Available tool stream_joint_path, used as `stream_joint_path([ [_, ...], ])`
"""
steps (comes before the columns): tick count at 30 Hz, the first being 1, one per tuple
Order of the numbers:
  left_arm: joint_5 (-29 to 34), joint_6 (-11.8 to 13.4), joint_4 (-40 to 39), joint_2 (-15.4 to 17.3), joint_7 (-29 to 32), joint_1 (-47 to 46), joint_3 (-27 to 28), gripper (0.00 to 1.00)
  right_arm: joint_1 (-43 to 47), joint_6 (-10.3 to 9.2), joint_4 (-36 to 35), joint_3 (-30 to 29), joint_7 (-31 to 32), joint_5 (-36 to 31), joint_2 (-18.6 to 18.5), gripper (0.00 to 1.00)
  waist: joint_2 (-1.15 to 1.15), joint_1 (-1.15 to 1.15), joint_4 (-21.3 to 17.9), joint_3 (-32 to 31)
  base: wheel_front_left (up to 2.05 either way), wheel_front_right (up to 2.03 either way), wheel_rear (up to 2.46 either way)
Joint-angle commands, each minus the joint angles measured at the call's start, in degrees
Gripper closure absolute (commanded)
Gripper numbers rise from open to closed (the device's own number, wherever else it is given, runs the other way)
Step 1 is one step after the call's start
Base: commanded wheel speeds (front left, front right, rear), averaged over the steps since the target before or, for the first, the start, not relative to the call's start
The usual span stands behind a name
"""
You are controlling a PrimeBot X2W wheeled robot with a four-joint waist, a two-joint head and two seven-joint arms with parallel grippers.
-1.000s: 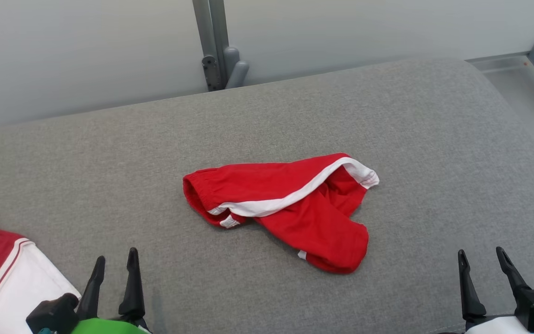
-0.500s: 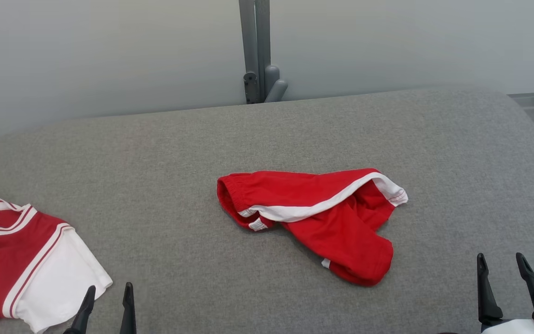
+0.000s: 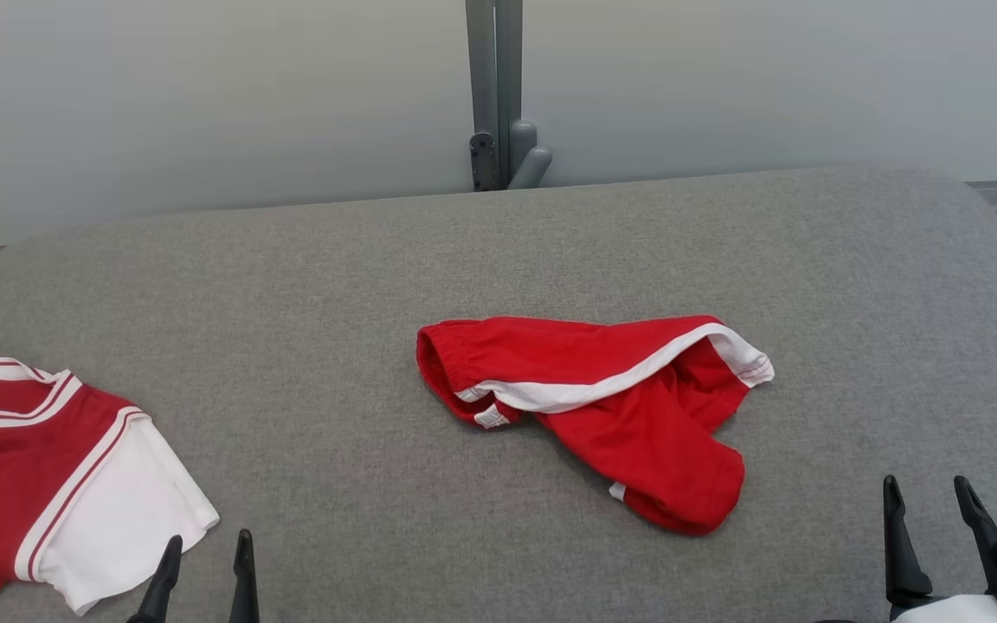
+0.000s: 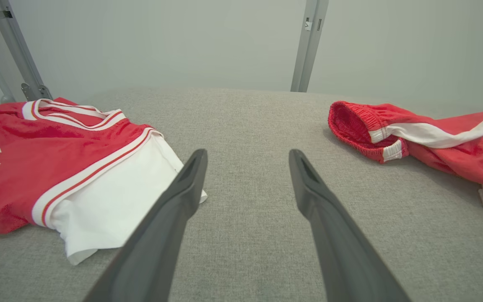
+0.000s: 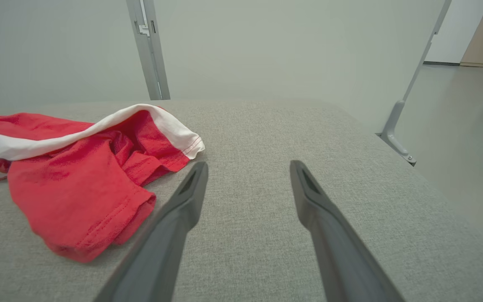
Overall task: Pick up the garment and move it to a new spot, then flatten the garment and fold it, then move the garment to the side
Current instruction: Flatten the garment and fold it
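A grey metal post (image 3: 496, 86) stands behind the far edge of the grey fabric-covered table (image 3: 334, 285), and I take my bearings from it. The red shorts (image 3: 602, 407) lie crumpled on the table in front of the post, a little to its right, well apart from both pincers. Their elastic waistband gapes at the end closest to the post's line. A white stripe runs along the top, and one leg is bunched over the other, so their true outline is hidden.

Well left of the post, at the near edge, a red and white jersey (image 3: 22, 484) lies flat, cut off by the frame. Its dark lettering is too cropped to read.

The left pincer (image 3: 209, 538) hovers left of the post, just beside the jersey's white sleeve, fingers apart and empty. The right pincer (image 3: 924, 481) hovers far right of the post, likewise spread. Both bodies are cut off below.
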Motion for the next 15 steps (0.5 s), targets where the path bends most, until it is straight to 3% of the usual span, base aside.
stream_joint_path([
  [1,-0.4,-0.2,0.1,-0.2,0.0,-0.8,-0.4,0.00,-1.1,-0.02,0.4,0.1,-0.2,1.5,-0.2,0.00,0.00,0.00,-0.2,0.3,0.00,0.00,0.00],
  [7,-3.9,-0.2,4.4,0.4,2.0,-6.7,-8.7,0.00,-8.6,-0.02,8.3,2.4,0.2,5.1,-0.2,0.00,0.00,0.00,-1.1,4.3,0.00,0.00,0.00],
  [15,-10.3,-0.2,6.0,-0.9,15.1,-19.6,-15.9,0.00,-24.7,-0.02,16.9,7.6,8.3,8.6,-0.2,0.00,0.00,0.00,-1.5,13.0,0.00,0.00,0.00],
])
